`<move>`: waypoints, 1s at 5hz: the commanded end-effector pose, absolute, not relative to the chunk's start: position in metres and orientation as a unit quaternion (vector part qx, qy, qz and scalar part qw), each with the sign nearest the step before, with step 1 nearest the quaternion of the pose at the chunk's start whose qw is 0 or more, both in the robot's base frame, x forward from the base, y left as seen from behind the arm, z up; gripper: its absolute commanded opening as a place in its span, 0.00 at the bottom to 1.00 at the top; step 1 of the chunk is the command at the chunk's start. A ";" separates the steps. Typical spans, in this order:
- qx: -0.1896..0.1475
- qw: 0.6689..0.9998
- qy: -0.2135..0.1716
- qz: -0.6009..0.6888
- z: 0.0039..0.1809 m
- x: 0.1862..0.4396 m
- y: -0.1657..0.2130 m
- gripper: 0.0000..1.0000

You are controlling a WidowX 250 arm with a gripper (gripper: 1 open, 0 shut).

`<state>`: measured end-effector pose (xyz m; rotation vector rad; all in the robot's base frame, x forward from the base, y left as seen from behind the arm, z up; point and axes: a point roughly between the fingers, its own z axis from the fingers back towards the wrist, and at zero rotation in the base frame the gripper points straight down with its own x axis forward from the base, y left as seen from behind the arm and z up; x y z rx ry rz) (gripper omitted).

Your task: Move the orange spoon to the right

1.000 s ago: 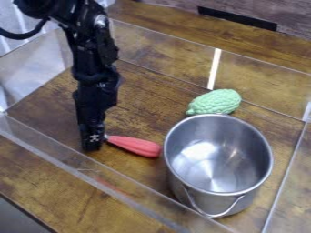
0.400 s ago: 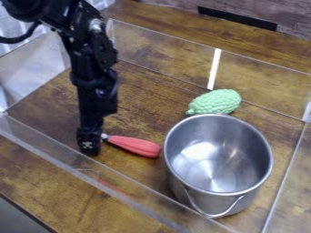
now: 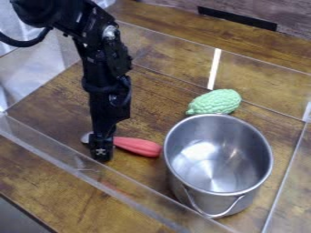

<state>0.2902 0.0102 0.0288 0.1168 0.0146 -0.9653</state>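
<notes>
The orange spoon (image 3: 137,146) lies flat on the wooden table, just left of the steel pot. Its red-orange handle points right. My black gripper (image 3: 100,151) hangs straight down over the spoon's left end, its tips at table height, and it hides most of the small metal bowl. The jaws stand open, and the spoon rests on the wood, not lifted.
A steel pot (image 3: 217,162) stands at the front right, close to the spoon's handle tip. A bumpy green toy vegetable (image 3: 215,101) lies behind the pot. Clear plastic walls (image 3: 73,173) fence the table at the front and left.
The gripper has shifted a little right and toward the front, coming down onto the spoon's left end. The spoon, pot and vegetable have not moved.
</notes>
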 end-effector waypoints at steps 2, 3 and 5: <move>0.075 0.894 -0.023 -0.441 0.047 0.300 0.002 1.00; 0.076 0.894 -0.026 -0.442 0.049 0.305 -0.001 1.00; 0.081 0.890 -0.032 -0.447 0.040 0.312 0.009 1.00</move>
